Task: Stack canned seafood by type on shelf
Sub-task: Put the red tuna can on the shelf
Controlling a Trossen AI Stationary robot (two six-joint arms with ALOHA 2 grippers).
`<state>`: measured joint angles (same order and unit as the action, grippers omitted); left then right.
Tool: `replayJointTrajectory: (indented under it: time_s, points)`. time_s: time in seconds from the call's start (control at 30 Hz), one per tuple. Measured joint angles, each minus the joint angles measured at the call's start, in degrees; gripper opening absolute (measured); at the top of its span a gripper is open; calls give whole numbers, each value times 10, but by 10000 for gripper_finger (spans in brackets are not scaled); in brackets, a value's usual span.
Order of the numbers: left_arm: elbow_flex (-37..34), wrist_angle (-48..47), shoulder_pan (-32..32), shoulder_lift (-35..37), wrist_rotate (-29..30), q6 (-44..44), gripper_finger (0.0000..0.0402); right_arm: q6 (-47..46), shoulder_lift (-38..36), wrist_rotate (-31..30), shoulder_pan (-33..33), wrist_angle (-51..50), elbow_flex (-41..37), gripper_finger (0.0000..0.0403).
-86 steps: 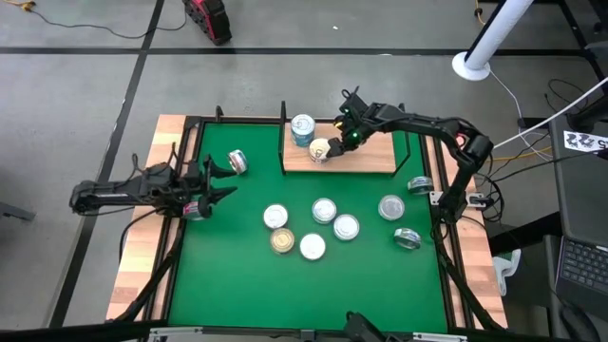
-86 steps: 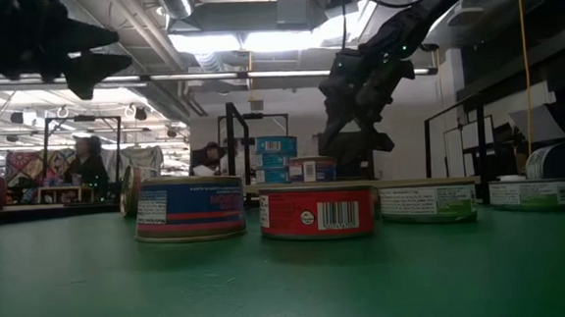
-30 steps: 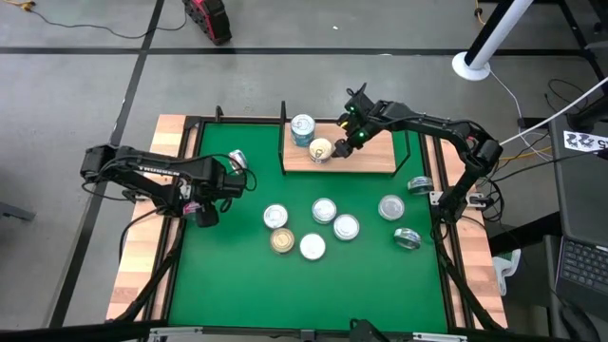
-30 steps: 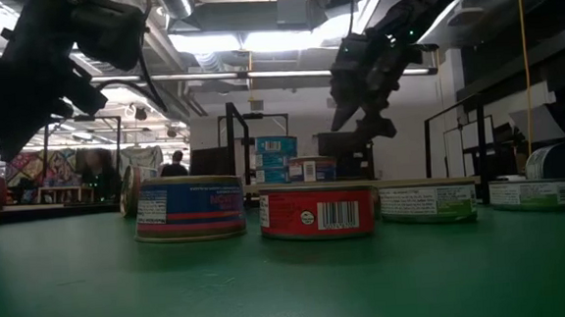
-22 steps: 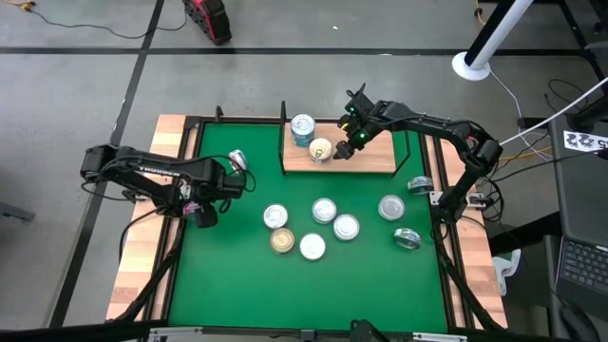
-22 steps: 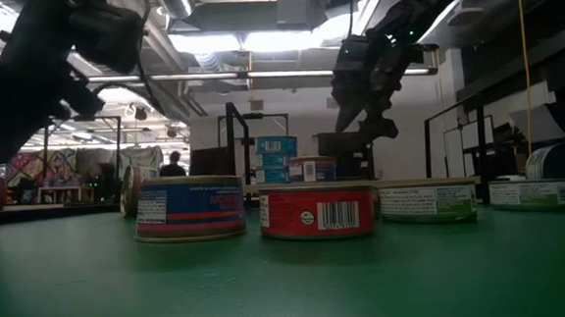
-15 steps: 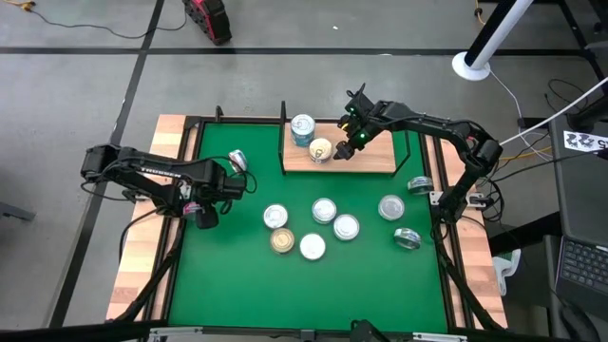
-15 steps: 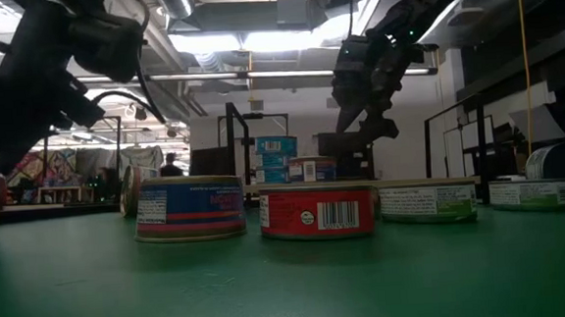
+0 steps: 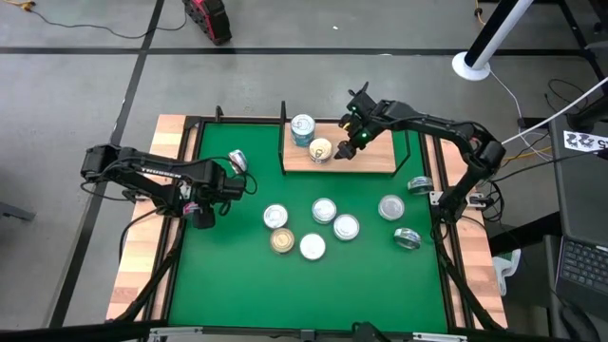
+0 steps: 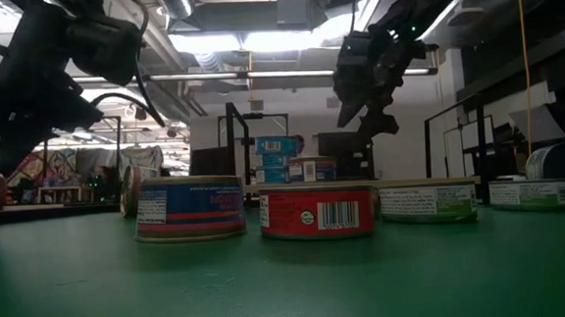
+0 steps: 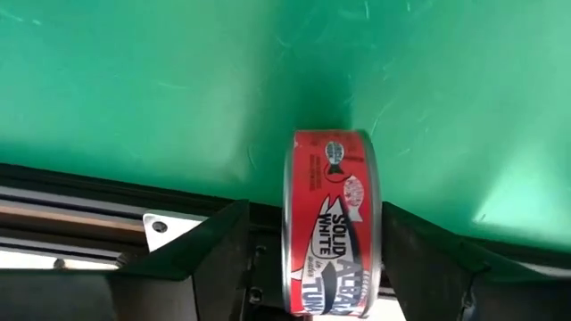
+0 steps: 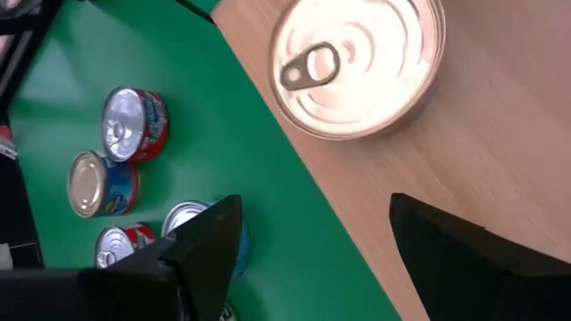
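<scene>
A red tin [image 11: 330,214] of the canned seafood stands on its rim on the green mat, close to the black rail at the table's left edge. My left gripper [image 9: 203,215] points down over it, open, one finger beside each flat face. On the shelf [image 9: 372,163] at the far middle stand a stack of teal tins [image 9: 302,126] and one gold-lidded tin [image 12: 357,62]. My right gripper [image 9: 352,144] hovers open above the shelf, just right of that tin, with nothing between its fingers [image 12: 214,232].
Several flat tins [image 9: 324,211] lie in a cluster in the middle of the mat, with more near the right rail [image 9: 419,184]. One tin [image 9: 237,161] stands tilted far left of the shelf. Black wire rails frame the shelf and pale planks edge the mat.
My left gripper has sunk a long way toward the red tin and rolled slightly about its own axis. The tin has stayed where it was.
</scene>
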<state>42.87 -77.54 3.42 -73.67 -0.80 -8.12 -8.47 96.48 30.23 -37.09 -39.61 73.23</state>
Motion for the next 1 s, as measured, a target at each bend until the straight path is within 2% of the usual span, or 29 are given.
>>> replayJointTrajectory:
  time_s: [0.3, 0.63, 0.77, 1.0]
  points:
    - [-3, 6, 0, 0, 0, 10, 227, 14, -41, 3, 0, -22, 0, 282]
    - [-3, 18, 0, 0, -40, -11, 106, 53, -94, -18, 40, -60, 0, 282]
    - [-3, 35, 0, 0, -69, -38, 78, 62, -110, -55, 77, -72, 0, 282]
    - [-3, 49, 0, 0, -69, -86, 26, 63, -115, -89, 137, -76, 0, 282]
